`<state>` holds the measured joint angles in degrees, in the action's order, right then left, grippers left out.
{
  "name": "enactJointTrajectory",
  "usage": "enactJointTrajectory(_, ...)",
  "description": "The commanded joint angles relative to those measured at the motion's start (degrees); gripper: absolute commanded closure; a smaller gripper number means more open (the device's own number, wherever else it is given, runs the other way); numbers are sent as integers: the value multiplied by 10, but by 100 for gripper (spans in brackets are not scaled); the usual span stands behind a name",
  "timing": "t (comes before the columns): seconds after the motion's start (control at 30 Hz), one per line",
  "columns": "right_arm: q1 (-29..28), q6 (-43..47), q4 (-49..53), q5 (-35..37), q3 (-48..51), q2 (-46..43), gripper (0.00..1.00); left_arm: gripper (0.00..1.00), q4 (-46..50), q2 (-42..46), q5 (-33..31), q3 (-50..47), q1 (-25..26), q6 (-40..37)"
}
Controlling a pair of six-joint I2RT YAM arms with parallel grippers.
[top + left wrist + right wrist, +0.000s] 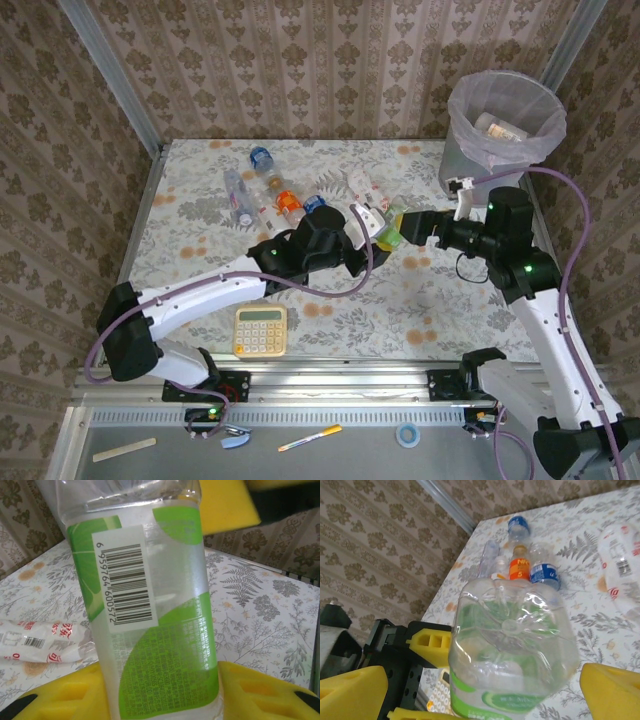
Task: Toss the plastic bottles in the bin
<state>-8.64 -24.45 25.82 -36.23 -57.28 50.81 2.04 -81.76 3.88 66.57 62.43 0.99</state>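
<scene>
Green-label bottle [392, 233] is off the table, clamped crosswise in the left gripper [372, 236], jaws part-closed on its body. Everything else is placed relative to that bottle.
- Right gripper [416, 225]: just right of it, spread wide, holding nothing.
- Left wrist view: barcode side, yellow pads [260, 692] hard against the label. A red-print bottle [40, 642] lies on the table [260, 605] behind it to the left.
- Right wrist view: the clear base [512, 645] end-on, between that gripper's two fingers [610, 690]. Gap on the left; can't tell about contact on the right.
- Bin [450, 165]: far right of it, bag-lined, with one bottle [498, 127] visible inside.
- Loose bottles [287, 200]: far left of it. I count six, but the cluster is tight, so not certain.
- One yellow calculator [260, 331]: near left of it.
</scene>
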Motion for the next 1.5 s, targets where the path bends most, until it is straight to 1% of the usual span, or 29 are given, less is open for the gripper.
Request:
enactJointTrajectory(0.0, -11, -8, -9, 12, 6, 8, 0, 60, -21, -1, 9, 23, 9, -21)
enactJointTrajectory(0.5, -19, -12, -6, 12, 8, 28, 8, 60, -61, -2, 11, 4, 21, -39)
enactJointTrajectory(0.83, -21, -20, -11, 11, 9, 40, 15, 60, -96, 4, 24, -20, 26, -53)
enactJointTrajectory(1.0, -21, -23, -11, 10, 8, 43, 21, 59, -111, 6, 29, -28, 28, -61)
enactJointTrajectory(1.13, -22, -22, -8, 8, 2, 44, 32, 57, -127, 9, 32, -40, 29, -66)
enactJointTrajectory(1.23, -22, -21, -5, 9, -2, 46, 37, 54, -136, 11, 33, -47, 31, -69)
enactJointTrajectory(1.3, -22, -20, -4, 10, -4, 47, 41, 50, -132, 11, 33, -45, 31, -66)
enactJointTrajectory(1.37, -22, -20, -3, 10, -5, 49, 46, 43, -129, 12, 32, -44, 32, -64)
enactJointTrajectory(1.47, -21, -19, -2, 12, -8, 51, 52, 28, -129, 13, 27, -46, 32, -63)
